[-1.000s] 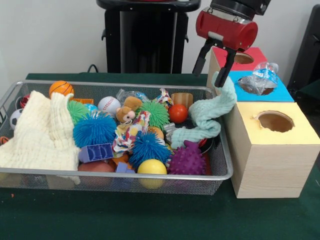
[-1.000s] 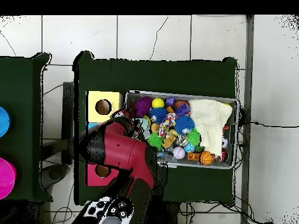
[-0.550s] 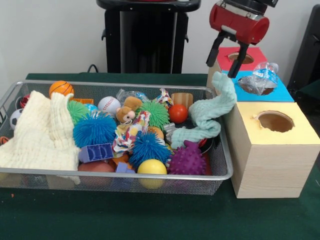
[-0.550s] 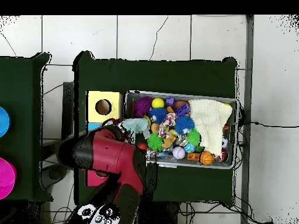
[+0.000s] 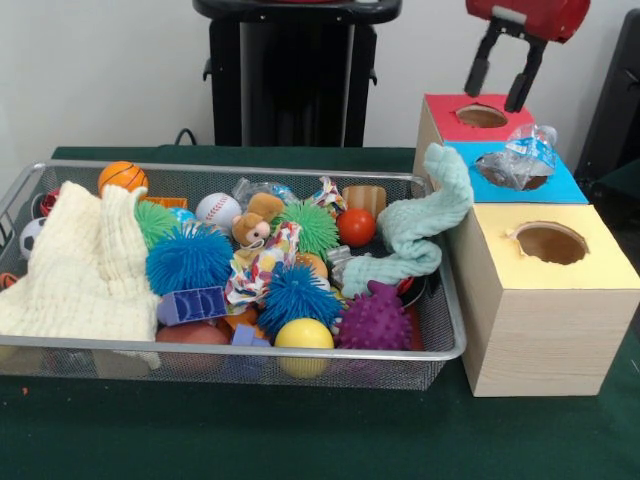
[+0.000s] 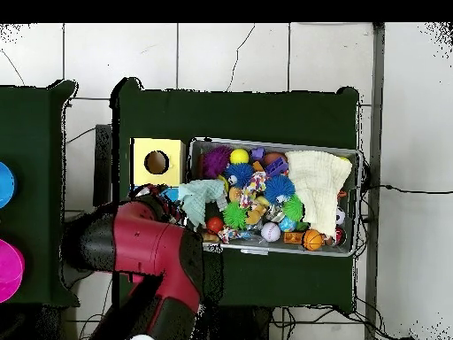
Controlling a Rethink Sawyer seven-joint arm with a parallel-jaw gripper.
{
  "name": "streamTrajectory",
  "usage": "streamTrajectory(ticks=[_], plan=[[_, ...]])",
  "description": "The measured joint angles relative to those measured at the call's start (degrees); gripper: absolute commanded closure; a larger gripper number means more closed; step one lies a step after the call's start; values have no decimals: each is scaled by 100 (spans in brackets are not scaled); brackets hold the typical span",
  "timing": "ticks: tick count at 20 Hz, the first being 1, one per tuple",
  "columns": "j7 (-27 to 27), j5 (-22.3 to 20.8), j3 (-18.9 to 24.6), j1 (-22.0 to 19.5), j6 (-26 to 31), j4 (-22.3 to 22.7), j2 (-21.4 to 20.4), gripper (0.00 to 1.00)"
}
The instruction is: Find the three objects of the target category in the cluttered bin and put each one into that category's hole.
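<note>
**Mint cloth draped over the bin's right rim, jaws apart above the red box**

On the green felt worktop [image 5: 300, 440], a wire-mesh bin [image 5: 250, 365] holds mixed toys. At its left lies a cream waffle-weave cloth [image 5: 80, 265], folded and soft, with a small orange basketball [image 5: 122, 177] behind it. Next come spiky blue rubber balls [image 5: 190, 258], a smooth white baseball [image 5: 217, 209], a plush bear [image 5: 255, 222], a patterned rag [image 5: 262, 265], a fuzzy green ball [image 5: 310, 228], a glossy yellow ball [image 5: 304, 335] and a knobbly purple ball [image 5: 375, 320].

A twisted mint terry cloth [image 5: 415, 230] rises from the bin's right end and leans on the boxes, its top touching the blue-topped box [image 5: 560, 188], on which crinkled clear plastic [image 5: 520, 160] sits. In front stands a pale wooden box [image 5: 545, 310], yellow on top, with a round hole. Behind is the red-topped box [image 5: 450, 115].

The gripper [image 5: 506, 80] hangs above the red box, its black jaws spread and holding nothing.
</note>
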Motion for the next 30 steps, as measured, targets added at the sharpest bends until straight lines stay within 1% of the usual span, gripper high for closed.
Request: streamTrajectory(ticks=[3,8,13,18,30], plan=[[0,29,57,-41,1,2,-46,100],[0,108,324,-179,1,2,-209,100],[0,118,467,-173,1,11,-222,100],[0,121,563,-154,-2,67,-167,100],[0,113,565,-28,-151,132,65,100]])
